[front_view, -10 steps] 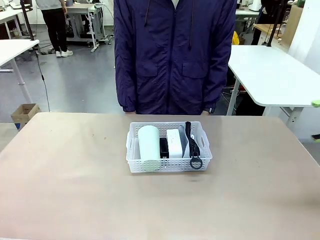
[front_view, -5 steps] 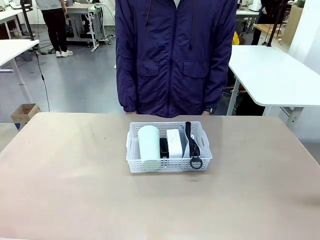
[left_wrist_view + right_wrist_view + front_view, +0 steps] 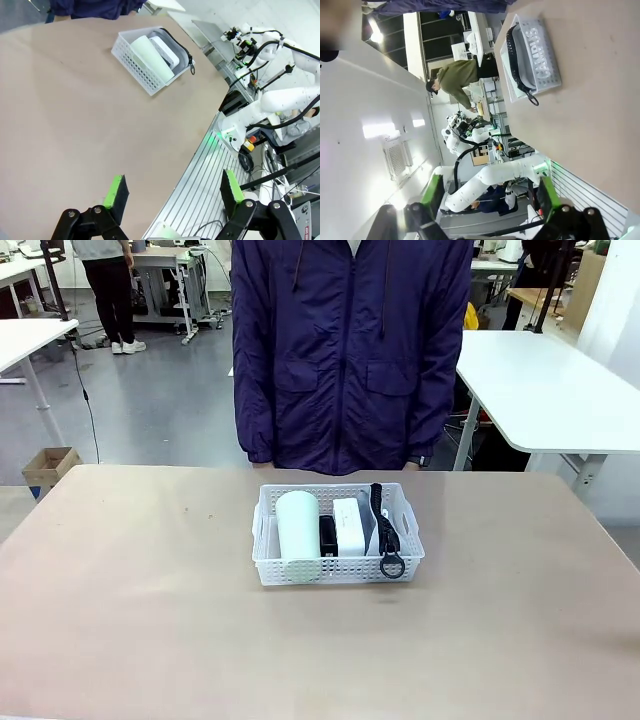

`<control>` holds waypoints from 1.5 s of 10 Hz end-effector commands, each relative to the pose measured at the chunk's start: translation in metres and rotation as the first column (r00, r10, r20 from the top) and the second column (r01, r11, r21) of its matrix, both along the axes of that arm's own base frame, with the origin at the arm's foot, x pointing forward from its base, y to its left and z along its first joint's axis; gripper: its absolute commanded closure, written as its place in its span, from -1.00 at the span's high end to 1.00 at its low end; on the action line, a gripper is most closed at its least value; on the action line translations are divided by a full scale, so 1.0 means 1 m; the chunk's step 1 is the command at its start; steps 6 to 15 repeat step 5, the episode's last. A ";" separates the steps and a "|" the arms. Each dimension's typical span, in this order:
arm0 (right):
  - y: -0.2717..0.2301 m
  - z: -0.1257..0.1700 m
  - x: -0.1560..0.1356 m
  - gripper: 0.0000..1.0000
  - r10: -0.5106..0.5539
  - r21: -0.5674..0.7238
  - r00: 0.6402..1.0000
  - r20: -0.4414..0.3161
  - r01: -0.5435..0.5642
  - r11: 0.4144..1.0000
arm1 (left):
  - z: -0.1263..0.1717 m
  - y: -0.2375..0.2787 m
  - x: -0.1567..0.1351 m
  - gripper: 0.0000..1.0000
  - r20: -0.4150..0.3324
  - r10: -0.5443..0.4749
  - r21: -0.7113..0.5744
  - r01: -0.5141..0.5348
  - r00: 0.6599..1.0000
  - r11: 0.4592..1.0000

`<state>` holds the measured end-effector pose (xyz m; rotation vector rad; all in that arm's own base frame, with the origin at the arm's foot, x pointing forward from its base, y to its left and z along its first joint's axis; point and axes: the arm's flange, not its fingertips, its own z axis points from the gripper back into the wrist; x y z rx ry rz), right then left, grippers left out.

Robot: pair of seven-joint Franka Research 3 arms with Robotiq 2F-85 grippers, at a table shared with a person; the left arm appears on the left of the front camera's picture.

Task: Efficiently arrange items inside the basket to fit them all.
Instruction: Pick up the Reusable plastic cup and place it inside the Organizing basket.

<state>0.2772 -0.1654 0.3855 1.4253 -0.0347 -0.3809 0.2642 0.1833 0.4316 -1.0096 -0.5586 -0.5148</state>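
1. You have the beige worktop (image 3: pixel 150 620) in front of you, with a person in a dark blue jacket (image 3: pixel 350 350) standing at its far edge, arms hanging at the sides and both hands off the surface.
2. The white lattice basket (image 3: pixel 337 570) sits near the middle of the worktop, closer to the person. By the look of it, the packing step is done: all four items lie inside, side by side, and nothing lies loose on the worktop.
3. The grey pouch (image 3: pixel 536 47) stands on edge against the basket's right wall, its black strap (image 3: pixel 386 535) draped over the near rim with the ring hanging outside.
4. The pale green cup (image 3: pixel 297 525) lies on its side along the left wall, its near end against the front wall.
5. The small white box (image 3: pixel 348 527) sits between cup and pouch, and the black stapler (image 3: pixel 327 536) is wedged in the gap between cup and box, mostly hidden.
6. Your next move probably calls for little: at most tuck the hanging strap inside the rim, which would need a fine pinch close to the pouch.
7. The left end effector (image 3: pixel 172 192) hangs well back from the basket near the worktop's robot-side edge, jaws spread wide and empty.
8. The right end effector (image 3: pixel 487 195) is also well clear, tilted so it looks along the worktop, its green pads (image 3: pixel 432 190) apart with nothing between them.
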 end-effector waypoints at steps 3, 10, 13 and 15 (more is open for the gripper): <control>0.001 0.004 0.000 1.00 -0.001 0.010 1.000 0.018 0.001 1.000 | 0.001 0.000 -0.001 0.94 0.022 -0.006 -0.012 0.006 1.000 1.000; 0.001 0.004 0.000 1.00 -0.001 0.010 1.000 0.018 0.001 1.000 | 0.001 0.000 -0.001 0.94 0.022 -0.006 -0.012 0.006 1.000 1.000; 0.001 0.004 0.000 1.00 -0.001 0.010 1.000 0.018 0.001 1.000 | 0.001 0.000 -0.001 0.94 0.022 -0.006 -0.012 0.006 1.000 1.000; 0.001 0.004 0.000 1.00 -0.001 0.010 1.000 0.018 0.001 1.000 | 0.001 0.000 -0.001 0.94 0.022 -0.006 -0.012 0.006 1.000 1.000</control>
